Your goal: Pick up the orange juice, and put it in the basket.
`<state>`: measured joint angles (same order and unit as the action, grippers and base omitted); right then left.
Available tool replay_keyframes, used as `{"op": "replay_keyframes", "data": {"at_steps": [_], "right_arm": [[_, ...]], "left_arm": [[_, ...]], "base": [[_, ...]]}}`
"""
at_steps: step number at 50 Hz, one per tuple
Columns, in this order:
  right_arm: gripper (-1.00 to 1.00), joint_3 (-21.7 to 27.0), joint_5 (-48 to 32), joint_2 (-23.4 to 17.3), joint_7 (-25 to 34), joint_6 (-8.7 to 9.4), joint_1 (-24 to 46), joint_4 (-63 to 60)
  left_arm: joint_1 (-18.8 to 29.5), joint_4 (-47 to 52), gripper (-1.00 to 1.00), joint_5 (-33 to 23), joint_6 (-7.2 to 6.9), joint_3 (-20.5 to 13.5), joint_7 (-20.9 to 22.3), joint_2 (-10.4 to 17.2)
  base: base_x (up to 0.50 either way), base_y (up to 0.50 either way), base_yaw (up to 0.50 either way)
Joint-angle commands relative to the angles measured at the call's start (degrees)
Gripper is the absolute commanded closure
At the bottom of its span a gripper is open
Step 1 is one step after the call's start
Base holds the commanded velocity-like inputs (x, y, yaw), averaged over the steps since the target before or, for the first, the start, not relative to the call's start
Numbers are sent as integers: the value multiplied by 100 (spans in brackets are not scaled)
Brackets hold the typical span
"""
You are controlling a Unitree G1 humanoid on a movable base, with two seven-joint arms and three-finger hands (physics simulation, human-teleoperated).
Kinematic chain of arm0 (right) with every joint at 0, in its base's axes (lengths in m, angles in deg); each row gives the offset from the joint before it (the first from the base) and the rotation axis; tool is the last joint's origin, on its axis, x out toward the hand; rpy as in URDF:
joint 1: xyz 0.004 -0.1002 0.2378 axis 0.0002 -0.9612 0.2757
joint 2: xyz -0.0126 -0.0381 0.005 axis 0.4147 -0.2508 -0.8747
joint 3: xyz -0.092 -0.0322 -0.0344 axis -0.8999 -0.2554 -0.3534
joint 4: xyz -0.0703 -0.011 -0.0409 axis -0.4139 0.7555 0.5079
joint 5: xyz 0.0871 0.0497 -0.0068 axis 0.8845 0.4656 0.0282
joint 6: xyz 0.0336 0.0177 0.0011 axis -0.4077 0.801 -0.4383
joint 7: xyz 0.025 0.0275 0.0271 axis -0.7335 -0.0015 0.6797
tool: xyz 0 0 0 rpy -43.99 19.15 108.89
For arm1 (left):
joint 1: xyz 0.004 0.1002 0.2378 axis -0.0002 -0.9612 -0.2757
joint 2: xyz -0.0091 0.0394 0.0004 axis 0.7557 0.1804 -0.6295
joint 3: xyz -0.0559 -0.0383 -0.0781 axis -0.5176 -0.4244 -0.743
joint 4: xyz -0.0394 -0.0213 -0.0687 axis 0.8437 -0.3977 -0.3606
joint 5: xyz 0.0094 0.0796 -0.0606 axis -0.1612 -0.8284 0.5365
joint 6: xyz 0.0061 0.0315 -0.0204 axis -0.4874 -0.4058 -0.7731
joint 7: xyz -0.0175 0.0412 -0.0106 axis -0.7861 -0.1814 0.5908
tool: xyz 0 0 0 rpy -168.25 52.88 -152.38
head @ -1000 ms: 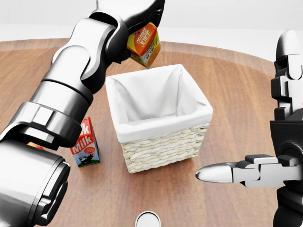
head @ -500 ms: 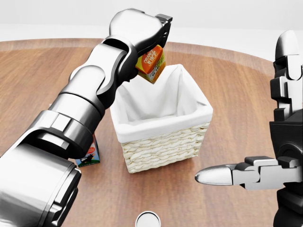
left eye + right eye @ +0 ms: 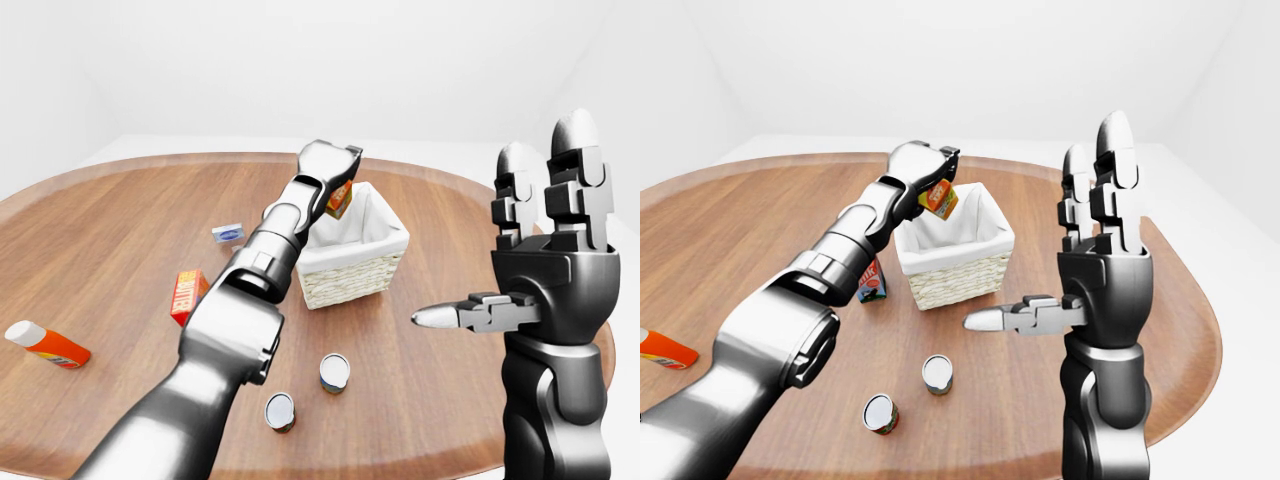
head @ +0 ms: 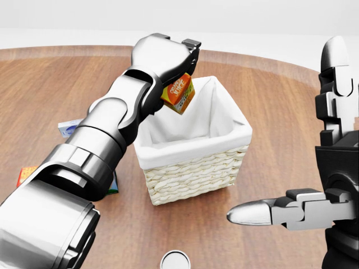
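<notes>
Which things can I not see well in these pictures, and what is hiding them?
- Orange juice: upper part covered by the left hand in the head view; fingers' grip hidden.
- Milk carton: mostly behind the left forearm in the head view.
- Basket floor: near wall hides it.
- Can: cut by head view's bottom edge.
- Small blue box: label too small.

The left arm (image 4: pixel 106 140) reaches up from the head view's lower left, stretched out, its hand (image 4: pixel 165 56) curled shut round the juice (image 4: pixel 178 94). The right arm (image 3: pixel 1100 400) stands upright at the right, its hand (image 3: pixel 1095 260) spread open: 2 fingers (image 3: pixel 1115 150) point straight up, and the thumb (image 4: pixel 252 213) juts out level toward the left.
</notes>
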<state>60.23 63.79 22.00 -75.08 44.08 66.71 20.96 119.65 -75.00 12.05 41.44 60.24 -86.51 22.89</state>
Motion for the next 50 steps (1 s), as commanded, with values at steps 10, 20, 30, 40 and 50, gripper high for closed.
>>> {"op": "replay_keyframes", "data": {"at_steps": [10, 20, 30, 40, 50], "right_arm": [[-100, -2, 27, 12, 35, 0, -20, -58], [-100, -22, 10, 14, 36, 0, -33, -83], [-100, -21, 0, 14, 36, 0, -31, -41], [-100, -21, -4, 14, 37, 0, -19, -16], [-100, -59, -44, 22, 21, 0, -14, 33]], "left_arm": [[-100, -84, -100, 166, 0, -143, -482, -13], [-14, 116, -100, 498, 0, -161, -351, -22], [-67, 187, -100, 739, 0, -192, -212, 24], [-343, 636, -100, 1207, 0, -263, -11, 49], [-1220, 2505, -100, 2825, 0, -561, 1310, 149]], "base": [[0, 0, 0], [0, 0, 0], [0, 0, 0], [0, 0, 0], [0, 0, 0]]}}
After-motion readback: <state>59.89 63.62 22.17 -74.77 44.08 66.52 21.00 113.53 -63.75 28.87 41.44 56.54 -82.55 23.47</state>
